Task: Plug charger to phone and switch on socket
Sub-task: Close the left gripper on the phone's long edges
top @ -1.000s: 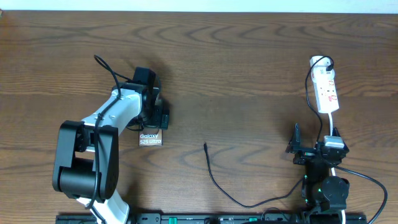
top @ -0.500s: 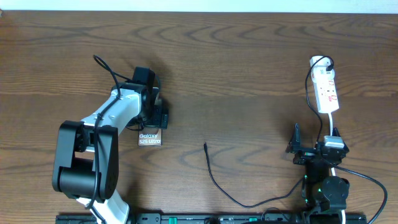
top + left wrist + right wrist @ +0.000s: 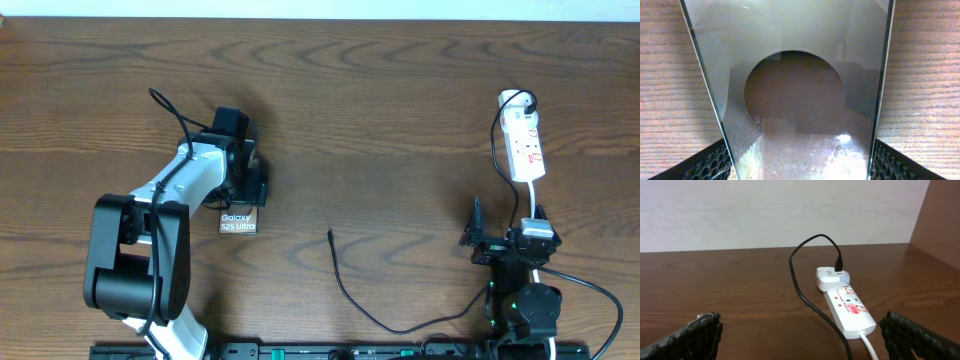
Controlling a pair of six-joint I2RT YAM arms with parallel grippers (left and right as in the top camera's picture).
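Note:
The phone lies flat on the wooden table, its "Galaxy S25 Ultra" lettering facing up. My left gripper is at its far end. In the left wrist view the phone fills the space between my fingers, whose black pads sit against its two long edges. The charger cable ends in a loose black tip on the table, right of the phone. The white socket strip lies at the far right with a white adapter plugged in. My right gripper is open and empty just before the strip.
The black cable runs from the adapter past the strip toward my right arm. The strip's white cord leads back under my right gripper. A pale wall stands behind the table's far edge.
The phone has shifted slightly left, while my left gripper has stayed in place. The right arm, the cable and the strip have not moved.

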